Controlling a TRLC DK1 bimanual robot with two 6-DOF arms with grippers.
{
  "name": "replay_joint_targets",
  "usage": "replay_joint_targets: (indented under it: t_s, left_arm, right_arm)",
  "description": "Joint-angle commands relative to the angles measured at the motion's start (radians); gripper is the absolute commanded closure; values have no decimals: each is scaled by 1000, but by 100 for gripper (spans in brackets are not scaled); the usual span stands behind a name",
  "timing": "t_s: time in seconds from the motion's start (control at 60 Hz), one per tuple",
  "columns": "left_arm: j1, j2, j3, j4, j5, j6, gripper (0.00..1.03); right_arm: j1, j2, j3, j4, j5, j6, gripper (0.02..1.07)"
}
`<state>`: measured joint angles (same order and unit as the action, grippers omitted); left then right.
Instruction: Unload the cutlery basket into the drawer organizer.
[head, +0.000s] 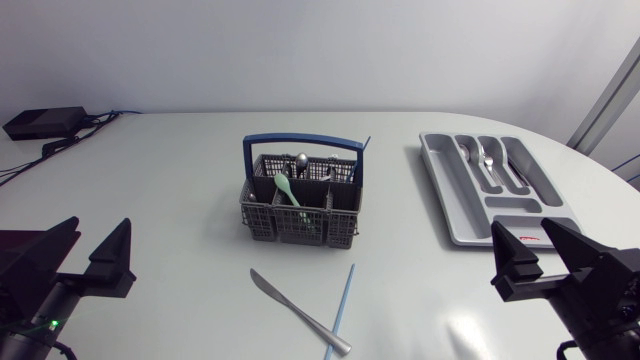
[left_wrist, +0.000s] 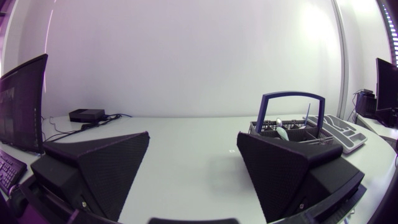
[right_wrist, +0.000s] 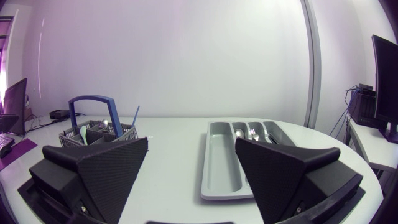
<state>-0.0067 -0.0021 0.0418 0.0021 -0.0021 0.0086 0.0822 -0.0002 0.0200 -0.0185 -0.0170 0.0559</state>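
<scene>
Grey basket (head: 272, 226) and organizer (head: 446, 186), apart

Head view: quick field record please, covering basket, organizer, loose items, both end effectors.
cutlery basket: middle of the table, upright, grey with blue handle
in basket: green spoon, metal spoon; other pieces too small to tell
drawer organizer: right of the basket, grey, metal cutlery in its narrow compartments
loose items: knife and blue stick, lying in front of the basket
left end effector: open, empty
right end effector: open, empty, at the organizer's near end
</scene>
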Motion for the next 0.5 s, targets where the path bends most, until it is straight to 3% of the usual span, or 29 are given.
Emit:
replay_joint_targets:
  t_s: [0.0,0.333,0.483]
  left_arm:
    - [2,-9,-40,-17,-4,-39,4]
    - [13,-10,-17,-5,-24,-52,4]
    - [14,2,53,-50,-26,-55,4]
  right_arm:
    - [-2,-4,-20,6,5,13,6]
    - [-27,-6,-9,17,23,-13,6]
    - [-9,-4,6,14,23,-11,6]
